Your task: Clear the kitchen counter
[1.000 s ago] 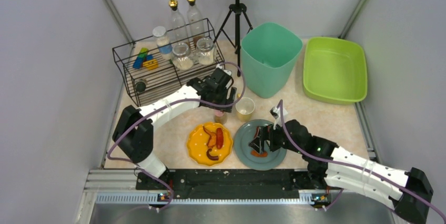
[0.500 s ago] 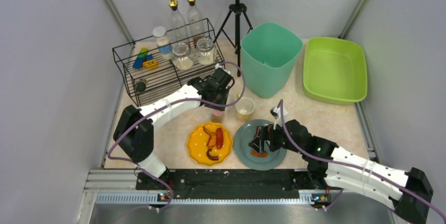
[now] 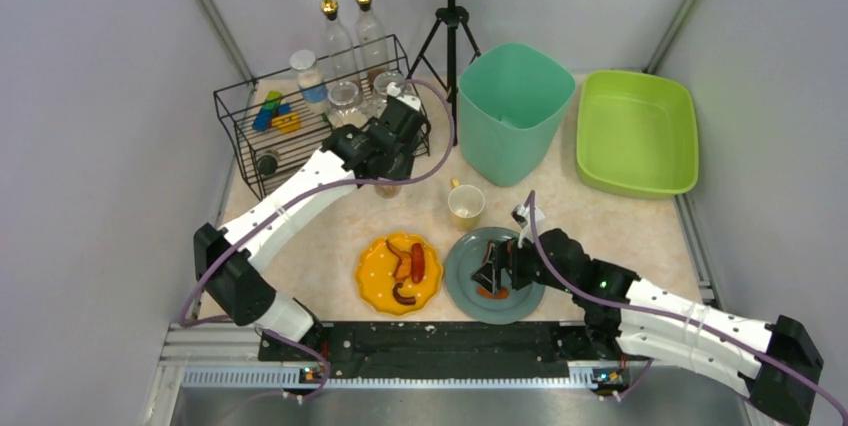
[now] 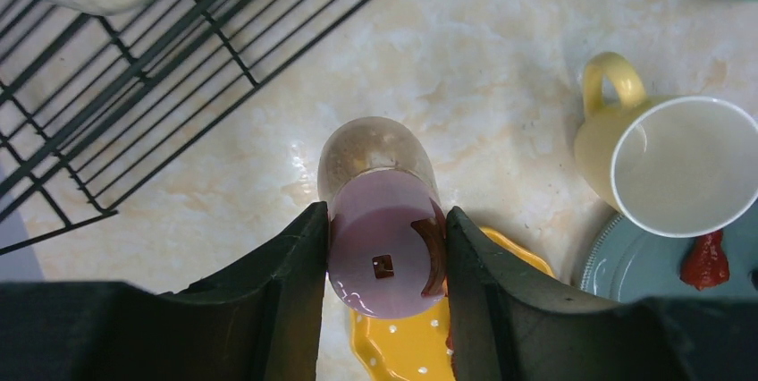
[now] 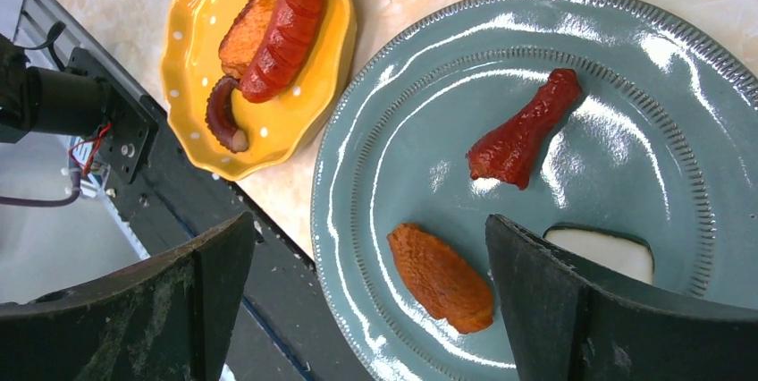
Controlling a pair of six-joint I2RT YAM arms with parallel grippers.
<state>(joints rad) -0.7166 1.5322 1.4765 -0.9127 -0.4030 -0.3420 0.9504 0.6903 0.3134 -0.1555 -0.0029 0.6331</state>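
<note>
My left gripper (image 3: 387, 158) is shut on a small glass jar (image 4: 375, 153) with a pink lid (image 4: 384, 265), and holds it in the air just in front of the black wire rack (image 3: 290, 141). In the left wrist view both fingers press the lid's sides. My right gripper (image 3: 492, 271) stands open low over a grey-blue plate (image 5: 429, 131). The plate bears an orange piece (image 5: 440, 278), a red piece (image 5: 523, 131) and a white piece (image 5: 601, 253). The orange piece lies between the open fingers. The kitchen counter (image 3: 600, 226) is beige, marbled stone.
A yellow plate (image 3: 372, 281) with a sausage (image 5: 282, 32) and other bits lies left of the grey-blue one. A yellow mug (image 3: 466, 206) stands behind them. A teal bin (image 3: 515, 111), a green tub (image 3: 635, 131) and a tripod (image 3: 450, 36) are at the back. Jars and bottles fill the rack.
My left gripper closed on the jar, lifted it off the counter and carried it back and left toward the rack. The right arm has not moved.
</note>
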